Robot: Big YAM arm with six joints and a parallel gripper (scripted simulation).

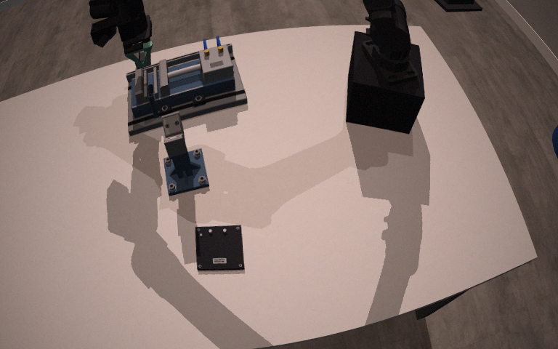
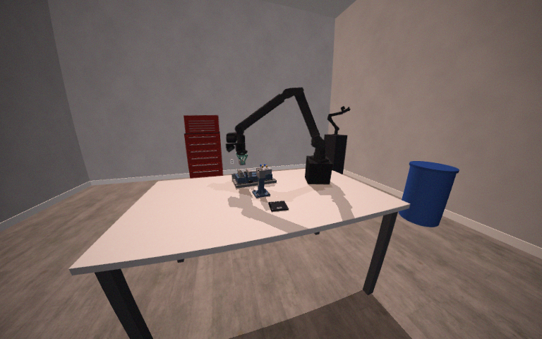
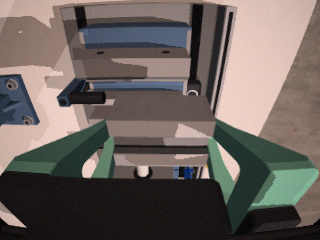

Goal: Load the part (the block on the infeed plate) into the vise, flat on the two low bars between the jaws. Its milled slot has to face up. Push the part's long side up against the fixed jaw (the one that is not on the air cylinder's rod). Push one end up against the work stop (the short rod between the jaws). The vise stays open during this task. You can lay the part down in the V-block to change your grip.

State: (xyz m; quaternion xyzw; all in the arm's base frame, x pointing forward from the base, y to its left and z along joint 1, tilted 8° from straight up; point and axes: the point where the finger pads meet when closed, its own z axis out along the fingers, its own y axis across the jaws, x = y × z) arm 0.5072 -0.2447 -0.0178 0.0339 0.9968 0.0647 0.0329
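Observation:
My gripper (image 1: 142,64) (image 2: 242,163) (image 3: 161,121) is shut on the part, a grey block (image 3: 159,128) that spans the gap between the green fingers. It hangs above the vise (image 1: 218,88) (image 3: 227,55). The fixed jaw (image 1: 140,86) (image 3: 167,68) lies beyond the part in the wrist view. The work stop (image 1: 150,89) (image 3: 90,97), a short black rod, shows left of the part there. The moving jaw (image 1: 163,78) stands apart from the fixed jaw. I cannot tell for sure which way the slot faces. The low bars are partly hidden in the wrist view.
The V-block (image 1: 173,123) stands on a blue pedestal in front of the vise. The black infeed plate (image 1: 220,249) (image 2: 278,206) lies nearer the front and holds no part. The air cylinder (image 1: 216,67) with blue hoses is at the vise's right end. The arm's black base (image 1: 382,92) stands farther right.

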